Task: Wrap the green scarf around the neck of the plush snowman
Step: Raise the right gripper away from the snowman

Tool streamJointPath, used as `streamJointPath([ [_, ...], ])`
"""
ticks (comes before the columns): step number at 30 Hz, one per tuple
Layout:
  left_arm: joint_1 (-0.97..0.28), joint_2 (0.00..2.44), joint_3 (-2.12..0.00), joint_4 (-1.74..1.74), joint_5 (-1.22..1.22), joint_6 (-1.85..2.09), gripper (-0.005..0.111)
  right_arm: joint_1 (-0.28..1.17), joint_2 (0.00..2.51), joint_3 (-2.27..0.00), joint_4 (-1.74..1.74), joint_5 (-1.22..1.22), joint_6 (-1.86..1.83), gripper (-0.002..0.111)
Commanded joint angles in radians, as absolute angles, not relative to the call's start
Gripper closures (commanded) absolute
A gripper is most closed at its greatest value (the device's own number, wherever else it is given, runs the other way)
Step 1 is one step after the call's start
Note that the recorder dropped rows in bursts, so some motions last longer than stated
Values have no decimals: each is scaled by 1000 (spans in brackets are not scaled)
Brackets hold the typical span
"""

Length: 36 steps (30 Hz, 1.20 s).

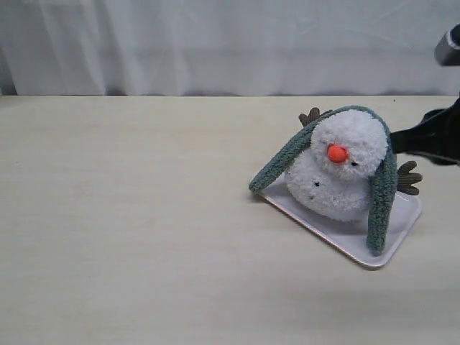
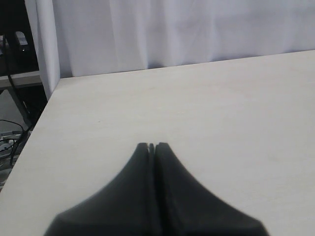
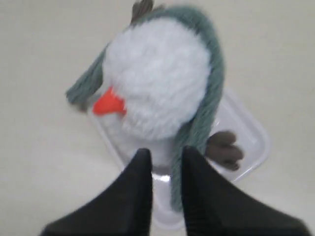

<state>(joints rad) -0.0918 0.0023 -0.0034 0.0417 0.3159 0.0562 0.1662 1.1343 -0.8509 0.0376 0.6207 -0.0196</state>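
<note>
The plush snowman lies tilted on a pale tray, orange nose facing front. The green scarf is draped over the top of its head, and one end hangs down each side. My right gripper hovers just right of the head, close to the scarf. In the right wrist view the gripper has its jaws a narrow gap apart above the snowman. The scarf's hanging end shows through the gap, lower down, and nothing is pinched. My left gripper is shut and empty over bare table.
The tray sits at the right of a pale wooden table. A brown twig arm sticks out beside the scarf's right end. A white curtain hangs behind the table.
</note>
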Motion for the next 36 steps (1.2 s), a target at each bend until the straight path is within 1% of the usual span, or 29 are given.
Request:
streamJointPath([
  [1,-95,0,0,39,309,58,107,134,1120,-862,-94,490,58,104],
  [4,-95,0,0,39,309,58,107,71,1196,-928,-16,526,9,104],
  [9,-95,0,0,39,309,58,107,-31,1376,-1080,421,686,-448,104],
  [11,-95,0,0,39,309,58,107,-58,1438,-1122,541,717,-536,104],
  [15,-95,0,0,39,309,58,107,-70,1528,-1170,525,696,-546,104],
  [20,-95,0,0,39,309,58,107,-70,1601,-1176,523,637,-539,104],
  [36,-95,0,0,39,309,58,107,-70,1708,-1172,523,599,-546,104],
])
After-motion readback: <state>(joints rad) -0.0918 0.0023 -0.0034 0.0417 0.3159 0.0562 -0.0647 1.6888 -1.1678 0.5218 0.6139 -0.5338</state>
